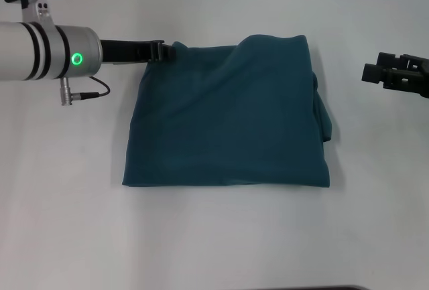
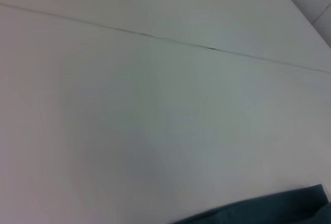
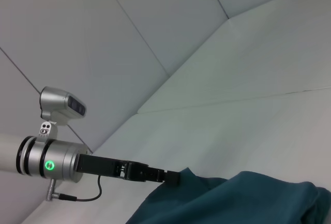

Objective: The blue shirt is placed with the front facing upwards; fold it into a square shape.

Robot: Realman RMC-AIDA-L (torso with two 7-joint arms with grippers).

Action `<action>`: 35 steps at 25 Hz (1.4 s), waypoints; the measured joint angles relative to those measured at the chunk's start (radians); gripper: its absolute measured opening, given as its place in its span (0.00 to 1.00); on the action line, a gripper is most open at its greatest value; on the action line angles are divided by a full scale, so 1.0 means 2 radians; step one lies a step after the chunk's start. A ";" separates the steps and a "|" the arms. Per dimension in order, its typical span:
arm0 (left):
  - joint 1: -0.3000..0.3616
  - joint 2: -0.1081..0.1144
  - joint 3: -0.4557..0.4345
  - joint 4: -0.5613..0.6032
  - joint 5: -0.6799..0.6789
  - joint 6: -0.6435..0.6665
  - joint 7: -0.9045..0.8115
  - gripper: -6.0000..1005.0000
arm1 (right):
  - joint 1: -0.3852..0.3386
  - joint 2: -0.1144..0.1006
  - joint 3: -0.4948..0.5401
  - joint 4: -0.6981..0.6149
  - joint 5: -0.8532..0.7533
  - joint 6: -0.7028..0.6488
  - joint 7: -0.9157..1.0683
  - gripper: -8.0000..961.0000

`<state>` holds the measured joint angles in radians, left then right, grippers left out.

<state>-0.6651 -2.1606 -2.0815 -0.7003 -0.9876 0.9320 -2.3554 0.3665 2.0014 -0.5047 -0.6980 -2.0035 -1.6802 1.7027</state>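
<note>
Now left gripper (image 1: 173, 50) clamped on folded blue shirt (image 1: 228, 122) (far-left corner); right gripper (image 1: 385, 74) apart.

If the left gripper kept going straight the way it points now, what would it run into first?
The left gripper points along the far edge of the blue shirt and already sits at its far left corner, so it would likely meet the raised cloth there first. Its height over the table is unclear.

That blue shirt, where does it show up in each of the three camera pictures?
Head view: the shirt lies folded mid-table, the left gripper at its far left corner.
Left wrist view: only an edge in the lower right corner.
Right wrist view: along the bottom, centre to right.
Shared landmark: the left gripper at the shirt's corner, seen in the head and right wrist views.
</note>
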 joint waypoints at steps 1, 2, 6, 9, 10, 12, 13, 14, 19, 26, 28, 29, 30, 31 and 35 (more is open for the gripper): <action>0.001 0.000 0.000 -0.001 0.000 0.001 0.000 0.17 | 0.000 0.000 0.000 0.000 0.000 0.000 0.000 0.98; 0.001 0.000 0.000 -0.001 0.000 0.002 -0.001 0.12 | 0.000 0.000 0.000 0.000 0.000 0.000 0.000 0.98; 0.003 0.000 -0.001 -0.002 0.000 0.004 -0.002 0.08 | 0.000 0.001 0.000 0.000 -0.001 -0.001 0.000 0.98; 0.009 0.000 -0.002 -0.009 -0.001 0.005 -0.004 0.05 | 0.001 0.001 0.000 0.000 -0.001 -0.001 0.001 0.98; 0.014 0.000 -0.003 -0.015 -0.001 0.005 -0.008 0.04 | 0.001 0.001 0.000 0.000 -0.002 -0.001 0.001 0.98; 0.026 0.000 -0.003 -0.030 -0.001 0.005 -0.017 0.02 | 0.001 0.002 0.000 0.000 -0.002 -0.001 0.001 0.98; 0.036 0.000 -0.003 -0.043 -0.001 0.005 -0.024 0.01 | 0.001 0.002 0.000 0.000 -0.002 -0.001 0.001 0.98; 0.036 0.000 -0.003 -0.043 -0.001 0.005 -0.024 0.02 | 0.001 0.002 0.000 0.000 -0.003 -0.001 0.001 0.98; 0.046 0.000 -0.004 -0.053 -0.002 0.005 -0.035 0.05 | 0.003 0.002 -0.001 0.003 -0.003 -0.001 0.001 0.98; 0.043 0.001 -0.007 -0.047 -0.002 0.013 -0.038 0.10 | 0.005 0.000 -0.002 0.005 -0.003 0.000 0.002 0.98; 0.043 0.002 -0.010 -0.047 -0.002 0.020 -0.037 0.11 | 0.005 0.000 -0.002 0.005 -0.003 0.000 0.002 0.98; 0.042 0.002 -0.011 -0.047 -0.002 0.024 -0.036 0.12 | 0.004 0.000 -0.002 0.005 -0.003 0.000 0.002 0.98; 0.042 0.003 -0.011 -0.047 -0.002 0.027 -0.035 0.12 | 0.004 0.000 -0.001 0.005 -0.003 0.000 0.002 0.98; 0.041 0.003 -0.011 -0.047 -0.002 0.030 -0.034 0.13 | 0.004 0.000 -0.001 0.005 -0.003 0.000 0.002 0.98; 0.047 0.003 -0.037 -0.063 -0.002 0.039 -0.036 0.20 | 0.004 0.000 -0.002 0.005 -0.003 0.002 0.002 0.98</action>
<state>-0.5713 -2.1538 -2.1565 -0.8266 -0.9911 1.0103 -2.4279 0.3736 2.0008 -0.5078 -0.6871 -2.0095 -1.6767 1.7057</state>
